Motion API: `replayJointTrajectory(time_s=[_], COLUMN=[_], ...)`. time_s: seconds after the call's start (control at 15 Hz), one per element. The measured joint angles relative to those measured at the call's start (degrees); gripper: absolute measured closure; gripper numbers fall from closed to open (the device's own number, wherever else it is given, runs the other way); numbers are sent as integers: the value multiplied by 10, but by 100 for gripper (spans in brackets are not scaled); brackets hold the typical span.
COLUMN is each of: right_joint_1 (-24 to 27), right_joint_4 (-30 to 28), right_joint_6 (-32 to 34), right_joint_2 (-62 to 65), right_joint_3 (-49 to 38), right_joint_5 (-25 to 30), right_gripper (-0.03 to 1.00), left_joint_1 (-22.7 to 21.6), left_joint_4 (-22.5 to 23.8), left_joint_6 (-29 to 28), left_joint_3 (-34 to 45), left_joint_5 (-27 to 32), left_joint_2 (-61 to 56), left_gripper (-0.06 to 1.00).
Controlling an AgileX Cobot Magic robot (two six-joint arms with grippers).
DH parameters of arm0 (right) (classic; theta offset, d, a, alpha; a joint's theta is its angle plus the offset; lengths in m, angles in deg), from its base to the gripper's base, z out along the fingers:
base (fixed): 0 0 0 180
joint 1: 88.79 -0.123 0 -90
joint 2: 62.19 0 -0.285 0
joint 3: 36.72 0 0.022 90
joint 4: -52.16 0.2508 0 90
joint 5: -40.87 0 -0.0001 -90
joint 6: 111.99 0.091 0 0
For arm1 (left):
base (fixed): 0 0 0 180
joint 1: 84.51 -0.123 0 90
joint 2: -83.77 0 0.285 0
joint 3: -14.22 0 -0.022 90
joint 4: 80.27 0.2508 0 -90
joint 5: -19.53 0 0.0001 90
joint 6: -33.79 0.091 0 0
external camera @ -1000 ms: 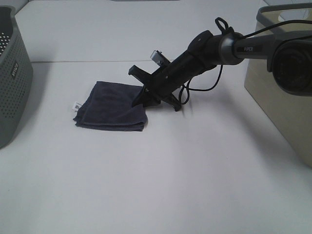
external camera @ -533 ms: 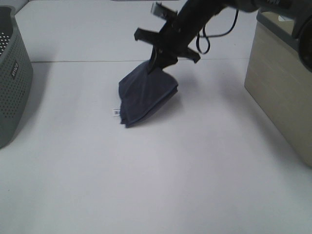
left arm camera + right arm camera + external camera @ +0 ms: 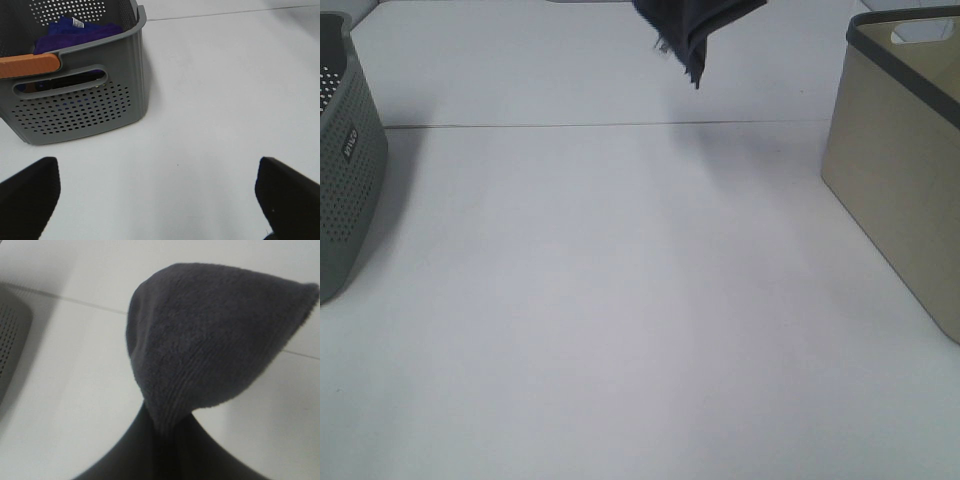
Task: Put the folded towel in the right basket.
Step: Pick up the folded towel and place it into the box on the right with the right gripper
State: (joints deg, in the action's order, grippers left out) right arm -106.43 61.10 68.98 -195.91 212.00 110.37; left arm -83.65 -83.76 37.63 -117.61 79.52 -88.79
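We start at the near edge of the white tabletop (image 3: pixel 620 400). The left tool (image 3: pixel 160 192) hangs over the tabletop with its two dark fingers (image 3: pixel 30 195) spread wide apart, and it holds nothing. A little farther on, at the left edge, sits the grey basket (image 3: pixel 80 107) with lots of little holes in its wall. It has an orange handle (image 3: pixel 27 65), and a purple cloth (image 3: pixel 75 32) lies inside it. At the right edge stands the right basket (image 3: pixel 900 170), which is tan with a dark rim. Farther back, the towel (image 3: pixel 692 25) is up in the air above the far part of the tabletop, not touching it. It is dark grey and hangs down to a point. It is nearer to the right basket than to the grey one, but not over it. A soft shadow (image 3: pixel 720 145) lies on the tabletop under it. The right tool (image 3: pixel 165 440) is closed tight on the towel and pinches one bunched end.
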Motion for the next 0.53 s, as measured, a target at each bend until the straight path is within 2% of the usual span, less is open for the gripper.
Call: replayJointTrajectory(time_s=[0.2,0.33,0.4,0.53], right_joint_1=[89,153,215,256], right_joint_4=[-14,-22,-41,-62], right_joint_6=[0,-10,-34,-35], right_joint_2=[62,107,141,148], right_joint_3=[-33,-106,-170,-207], right_joint_5=[1,1,2,5], right_gripper=[91,91,91,91], left_joint_1=[0,0,0,0], left_joint_4=[0,0,0,0], left_joint_6=[0,0,0,0], left_joint_3=[0,0,0,0], left_joint_5=[0,0,0,0], left_joint_2=[0,0,0,0], left_gripper=[-5,-5,-5,-5])
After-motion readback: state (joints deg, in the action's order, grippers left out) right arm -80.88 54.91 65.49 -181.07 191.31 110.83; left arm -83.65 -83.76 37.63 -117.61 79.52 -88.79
